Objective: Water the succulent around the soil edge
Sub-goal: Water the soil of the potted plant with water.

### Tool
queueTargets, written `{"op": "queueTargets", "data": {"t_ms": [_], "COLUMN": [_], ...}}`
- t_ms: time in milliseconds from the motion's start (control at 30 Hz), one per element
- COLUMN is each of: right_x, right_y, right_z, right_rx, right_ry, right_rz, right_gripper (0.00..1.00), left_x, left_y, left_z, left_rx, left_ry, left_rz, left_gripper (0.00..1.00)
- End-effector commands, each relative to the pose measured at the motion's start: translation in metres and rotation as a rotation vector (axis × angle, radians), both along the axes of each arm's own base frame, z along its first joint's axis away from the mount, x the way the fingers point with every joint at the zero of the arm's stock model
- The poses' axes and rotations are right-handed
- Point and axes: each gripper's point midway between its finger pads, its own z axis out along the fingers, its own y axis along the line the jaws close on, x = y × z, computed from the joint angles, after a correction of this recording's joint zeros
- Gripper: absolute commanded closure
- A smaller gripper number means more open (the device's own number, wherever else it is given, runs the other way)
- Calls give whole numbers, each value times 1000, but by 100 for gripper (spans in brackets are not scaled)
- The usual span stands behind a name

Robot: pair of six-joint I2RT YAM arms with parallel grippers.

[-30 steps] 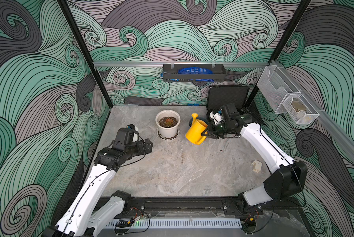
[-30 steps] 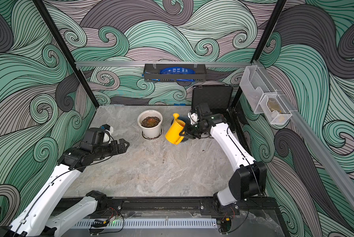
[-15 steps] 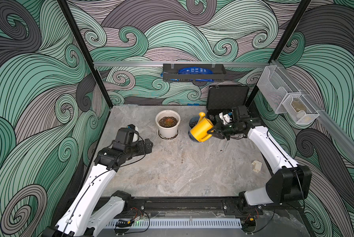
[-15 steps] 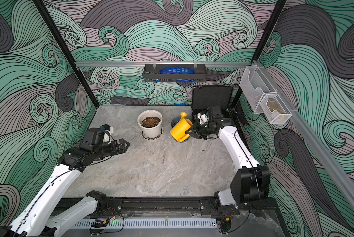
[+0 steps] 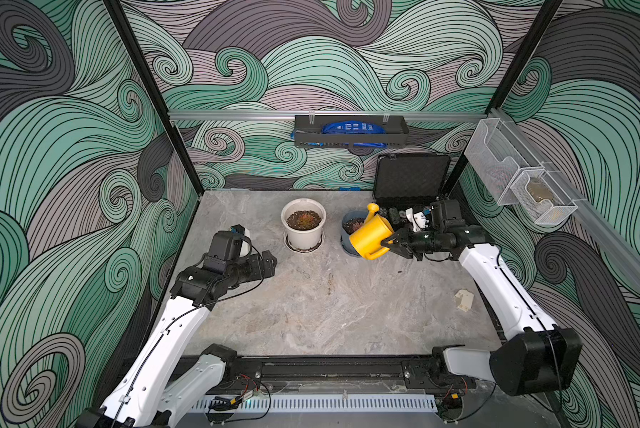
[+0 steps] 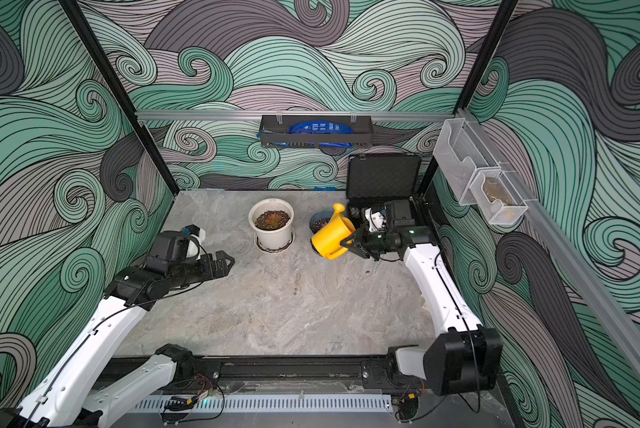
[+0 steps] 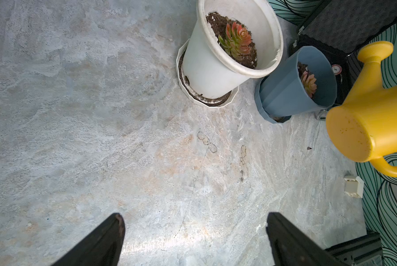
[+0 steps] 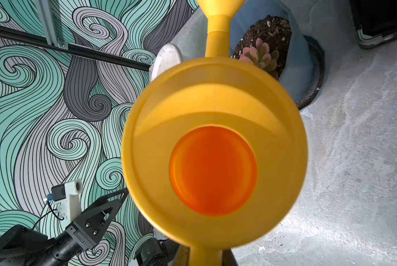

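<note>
Blue bag (image 5: 350, 128) in the wall rack (image 5: 396, 138): white print along it, seen in both top views, too small to read.
Round disc (image 7: 336, 68) in the black case (image 7: 358, 23): one mark at its centre, too blurred to tell which character.
Readable text: none.

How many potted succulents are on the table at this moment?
2. The white pot stands on a saucer at the table's back middle; the blue pot stands right of it, partly hidden in both top views by the yellow watering can.
</note>
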Motion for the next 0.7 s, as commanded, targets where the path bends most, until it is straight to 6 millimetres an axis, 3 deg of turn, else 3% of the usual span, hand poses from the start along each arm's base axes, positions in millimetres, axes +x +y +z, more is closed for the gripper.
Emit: {"op": "queueTargets", "data": {"t_ms": [0,400,667], "right_x": [-6,-38,-54], "right_y": [0,9,13], "right_z": [3,-11,-7], "right_rx": [-15,-100,-138], "right_ry": [-38,-43,-70], "right_rz": [1,43,64], "right_gripper": [100,100,100], "left_x": [-1,-1,-1], "left_y": [-3,-4,-5], "left_z": [5,5,3], "left_rx": [-19,-19,-22], "left_ry": [-19,-16,-10], "left_rz": [-10,-13,-19], "left_gripper": [1,1,1]}}
